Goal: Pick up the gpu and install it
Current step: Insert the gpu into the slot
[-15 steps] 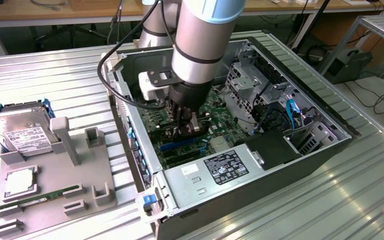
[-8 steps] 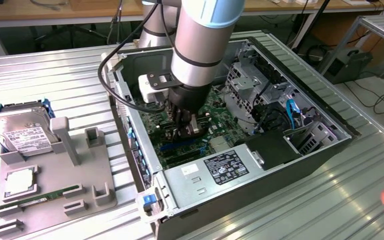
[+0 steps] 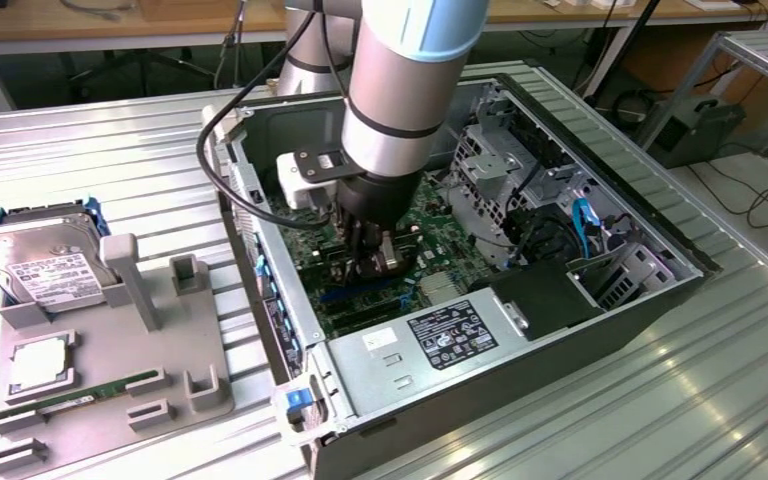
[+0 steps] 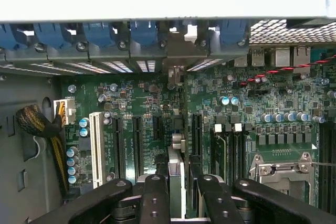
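Tool (image 4: pixel 179 182) clamps slim gpu (image 4: pixel 176 174) above green motherboard (image 4: pixel 147 108).

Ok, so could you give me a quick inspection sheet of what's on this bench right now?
Surface: ribbed silver metal table.
Job's things: slim black gpu card, edge-on over the green motherboard inside the open black computer case.
Clutter: grey parts tray holding a silver labelled hard drive, a square silver chip and a thin green RAM stick.
Grippers: black gripper down inside the case, apparently closed on the gpu.
Cables: black cable looping from the wrist; blue cable and yellow-black wire bundle in the case.
Surroundings: wooden bench; floor cables.
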Controlling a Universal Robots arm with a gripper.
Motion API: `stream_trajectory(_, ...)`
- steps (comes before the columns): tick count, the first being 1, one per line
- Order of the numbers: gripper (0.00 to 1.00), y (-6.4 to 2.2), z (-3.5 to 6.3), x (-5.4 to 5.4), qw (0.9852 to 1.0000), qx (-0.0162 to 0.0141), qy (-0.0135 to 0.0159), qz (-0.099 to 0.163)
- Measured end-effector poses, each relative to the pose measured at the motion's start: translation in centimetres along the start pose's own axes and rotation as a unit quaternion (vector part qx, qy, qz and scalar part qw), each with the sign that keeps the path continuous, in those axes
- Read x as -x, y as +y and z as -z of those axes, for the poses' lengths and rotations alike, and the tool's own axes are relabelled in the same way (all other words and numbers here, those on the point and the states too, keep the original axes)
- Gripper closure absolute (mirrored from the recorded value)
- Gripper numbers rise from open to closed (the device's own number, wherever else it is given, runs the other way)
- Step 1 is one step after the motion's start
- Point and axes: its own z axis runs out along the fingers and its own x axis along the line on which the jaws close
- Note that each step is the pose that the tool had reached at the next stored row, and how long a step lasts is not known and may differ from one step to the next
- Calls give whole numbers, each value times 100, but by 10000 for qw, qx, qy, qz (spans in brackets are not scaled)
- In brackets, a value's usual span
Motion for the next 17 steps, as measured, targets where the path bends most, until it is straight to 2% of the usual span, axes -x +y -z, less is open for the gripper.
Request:
stream_trajectory(14, 74, -1, -47, -2, 10000, 0, -1, 0)
stream_trajectory(15, 73, -1, -48, -2, 10000, -1, -1, 0)
stream_trajectory(17, 60, -1, -47, -3, 10000, 0, 0, 0)
